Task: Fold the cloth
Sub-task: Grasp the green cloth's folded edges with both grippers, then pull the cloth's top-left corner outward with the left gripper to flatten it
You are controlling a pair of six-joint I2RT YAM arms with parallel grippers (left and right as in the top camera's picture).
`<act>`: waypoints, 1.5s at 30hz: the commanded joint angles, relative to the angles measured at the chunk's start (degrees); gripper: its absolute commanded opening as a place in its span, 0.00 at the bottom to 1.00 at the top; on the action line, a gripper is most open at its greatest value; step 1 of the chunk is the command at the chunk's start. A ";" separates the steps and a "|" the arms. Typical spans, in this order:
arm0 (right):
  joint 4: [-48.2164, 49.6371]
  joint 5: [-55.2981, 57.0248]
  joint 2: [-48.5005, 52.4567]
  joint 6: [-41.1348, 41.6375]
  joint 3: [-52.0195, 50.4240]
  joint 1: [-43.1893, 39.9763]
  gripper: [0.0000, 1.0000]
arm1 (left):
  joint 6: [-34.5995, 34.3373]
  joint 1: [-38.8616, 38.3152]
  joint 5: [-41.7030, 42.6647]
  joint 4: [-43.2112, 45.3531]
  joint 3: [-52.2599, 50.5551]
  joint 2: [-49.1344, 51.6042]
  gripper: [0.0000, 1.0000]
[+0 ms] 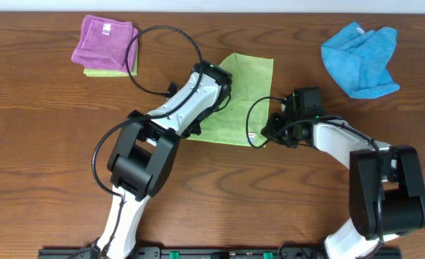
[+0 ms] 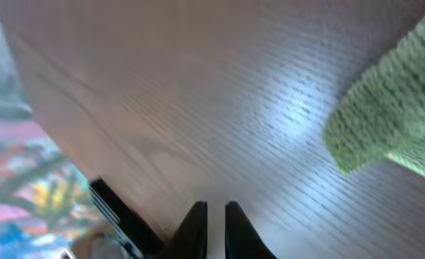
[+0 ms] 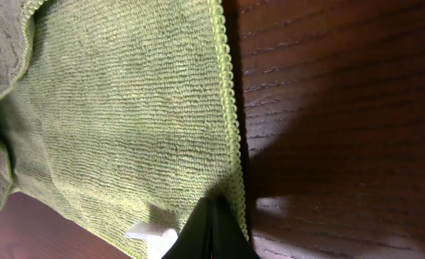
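Both jaws look pressed together: right gripper [image 3: 211, 229] pinches the cloth [image 1: 239, 97] at its tagged edge, left gripper [image 2: 212, 232] holds nothing. Green cloth's mid-table; one purple cloth [image 1: 104, 42] at 11 o'clock, one blue cloth [image 1: 361, 59] at 1.

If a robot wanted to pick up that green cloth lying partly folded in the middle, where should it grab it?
Probably at a corner. The green cloth lies partly folded on the table, and its stitched edge gives thin fingers something to pinch. The near right corner by the white tag suits the right end effector, coming in low from the bare wood on that side.
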 commanded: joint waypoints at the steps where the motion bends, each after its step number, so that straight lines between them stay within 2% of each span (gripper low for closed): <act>1: -0.22 2.80 0.22 -1.05 -0.07 0.33 0.01 | -4.17 0.17 3.67 -0.24 0.52 -0.79 0.06; 6: -0.24 2.80 0.22 -1.05 -0.07 0.33 0.01 | -5.18 0.00 4.17 1.95 0.52 -0.79 0.06; 8: -0.24 2.80 0.22 -1.09 -0.07 0.33 0.02 | -1.53 -0.48 6.19 5.16 0.55 -0.79 0.06; 10: -0.22 2.82 0.22 -1.27 -0.07 0.33 0.02 | 7.63 -1.49 9.55 10.75 0.52 -0.79 0.06; 14: -0.22 2.82 0.22 -1.49 -0.07 0.33 0.01 | 32.41 -4.79 20.24 20.68 0.85 -0.81 0.06; 16: -0.24 2.84 0.22 -1.68 -0.07 0.33 0.01 | 37.73 -6.49 20.04 21.29 1.20 -0.81 0.08; 17: -0.26 2.82 0.22 -1.70 -0.07 0.33 0.02 | 38.86 -7.28 18.73 21.38 1.38 -0.81 0.13; 19: -0.26 2.82 0.22 -1.68 -0.07 0.33 0.02 | 40.33 -8.46 16.48 21.49 1.99 -0.81 0.17; 21: -0.26 2.84 0.22 -1.68 -0.07 0.33 0.02 | 42.93 -9.20 16.17 22.58 3.45 -0.81 0.27; 22: -0.26 2.84 0.22 -1.68 -0.07 0.33 0.02 | 44.11 -9.35 15.76 23.69 4.52 -0.81 0.33; 24: -0.24 2.84 0.22 -1.70 -0.07 0.33 0.01 | 44.65 -9.38 14.10 26.29 6.32 -0.81 0.37; 26: -0.26 2.82 0.22 -1.68 -0.07 0.33 0.02 | 46.21 -9.27 13.03 29.11 8.02 -0.81 0.47; 30: -0.90 2.86 0.22 -1.68 -0.07 0.31 0.01 | 49.88 -8.52 12.83 33.11 9.79 -0.81 0.56; 35: -1.53 2.58 0.20 -1.90 -0.07 -1.60 0.02 | 50.07 -6.32 13.35 37.00 9.77 -0.09 0.66; 36: -1.55 2.58 0.22 -2.40 -0.07 -2.21 0.03 | 50.10 -5.84 13.57 37.57 9.77 0.02 0.77; 37: -1.57 2.40 0.20 -3.06 -0.07 -3.04 0.04 | 50.07 -5.25 13.88 38.12 9.77 0.33 0.96; 43: -0.22 -4.96 -0.39 -8.50 0.33 -7.32 0.08 | 50.80 -2.64 16.37 41.46 9.77 1.38 0.95; 45: -0.17 -7.76 -1.84 -9.44 0.59 -7.74 0.13 | 50.86 -2.43 18.75 43.01 9.77 1.38 0.95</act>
